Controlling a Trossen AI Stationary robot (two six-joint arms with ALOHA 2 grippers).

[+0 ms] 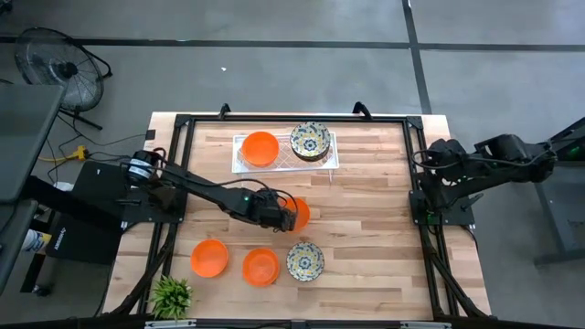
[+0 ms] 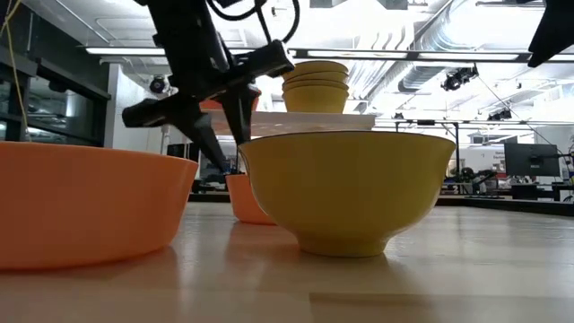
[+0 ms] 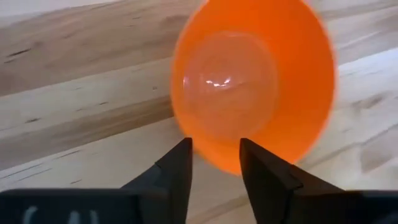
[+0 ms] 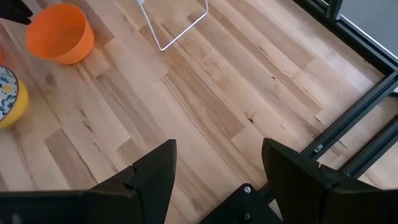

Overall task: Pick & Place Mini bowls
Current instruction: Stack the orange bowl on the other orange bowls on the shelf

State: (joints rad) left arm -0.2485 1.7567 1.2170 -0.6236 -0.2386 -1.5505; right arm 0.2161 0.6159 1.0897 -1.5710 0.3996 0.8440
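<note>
Right in front of my left gripper sits an orange bowl, upright, its inside in view of my wrist camera. My two fingers stand a little apart at its near rim, with part of the rim showing in the gap between them; I cannot tell whether they touch it. From above, this bowl lies near the middle of the table.

Along the near edge stand two more orange bowls and a floral bowl, which looks yellow on the outside from table height. Farther back, the white tray carries an orange stack and a floral stack, side by side.

My right gripper waits at the table's right edge, jaws wide apart over bare wood, holding nothing. A small green plant stands at the near left corner.
</note>
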